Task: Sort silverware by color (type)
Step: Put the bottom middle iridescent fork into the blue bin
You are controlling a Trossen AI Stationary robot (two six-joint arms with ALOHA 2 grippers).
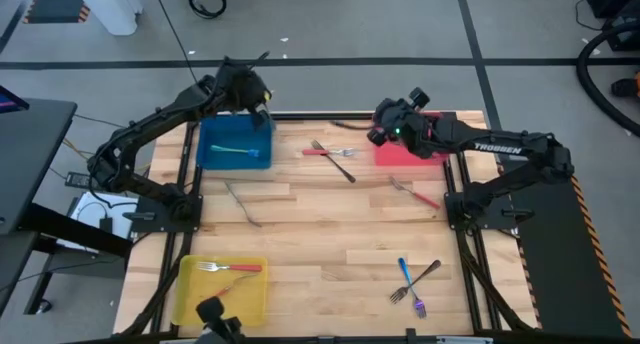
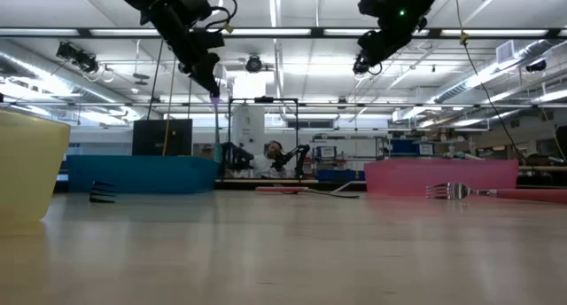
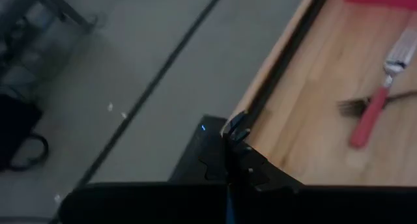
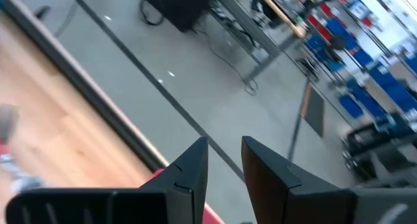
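Observation:
My left gripper point(image 1: 260, 109) is up in the air over the far right corner of the blue tray point(image 1: 212, 134), shut on a slim iridescent utensil point(image 2: 216, 119). Another iridescent utensil point(image 1: 236, 150) lies in that tray. My right gripper point(image 4: 225, 155) hangs open and empty above the far left corner of the red tray point(image 1: 420, 152). A red-handled fork point(image 1: 322, 152) lies crossed with a dark fork point(image 1: 342, 166) at the table's far middle. Another red-handled fork point(image 1: 416, 192) lies near the red tray, and one more point(image 1: 230, 268) rests in the yellow tray point(image 1: 185, 289). My left gripper pinches the iridescent utensil between its shut fingers, and the purple-tinted upper end point(image 2: 215, 95) shows right at the fingertips. The utensil hangs nearly straight down, clear of the blue tray. The wrist view shows only a thin blue sliver point(image 3: 228, 210) between the fingers.
A dark utensil point(image 1: 244, 204) lies left of centre. A blue fork point(image 1: 408, 281) and a dark fork point(image 1: 420, 279) lie crossed at the near right. The wooden table has a black frame along its far edge point(image 1: 330, 114).

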